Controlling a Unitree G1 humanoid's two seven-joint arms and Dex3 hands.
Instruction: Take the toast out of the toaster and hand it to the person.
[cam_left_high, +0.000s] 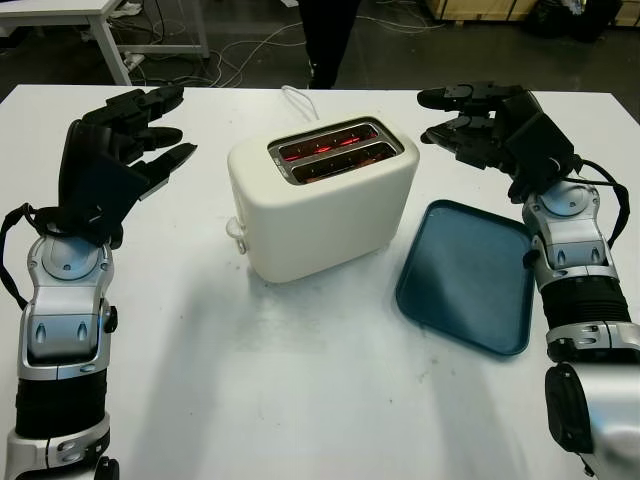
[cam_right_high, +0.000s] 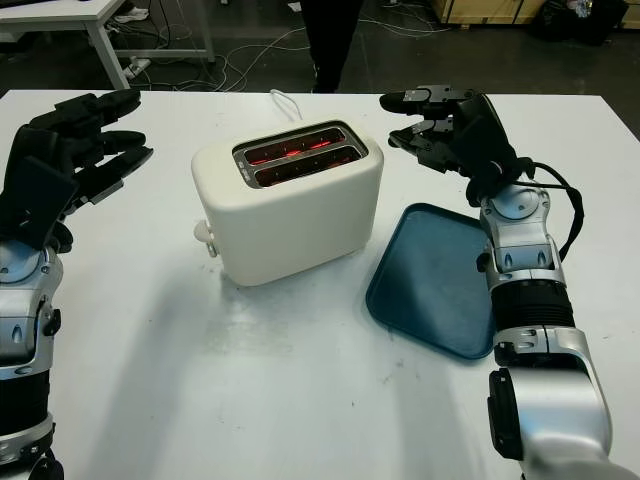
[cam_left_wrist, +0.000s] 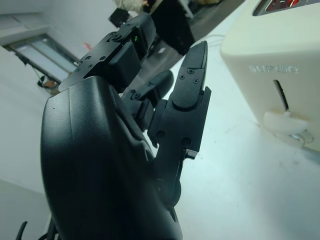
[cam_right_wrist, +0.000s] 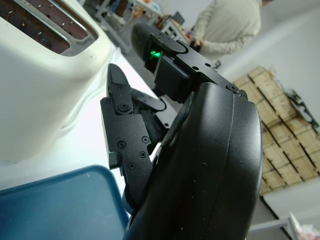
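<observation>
A white table (cam_left_high: 300, 400) fills the foreground, with a dark floor strewn with cables behind it, and a person (cam_left_high: 328, 40) stands at its far edge. A cream two-slot toaster (cam_left_high: 325, 205) sits at the middle of the table with both slots glowing red and the toast (cam_left_high: 330, 150) sunk down inside them, while a dark blue tray (cam_left_high: 470, 275) lies just beside it on the robot's right. The left hand (cam_left_high: 135, 135) is raised to the left of the toaster and the right hand (cam_left_high: 480, 125) is raised beyond the tray, near the toaster's right end; both are open and hold nothing.
</observation>
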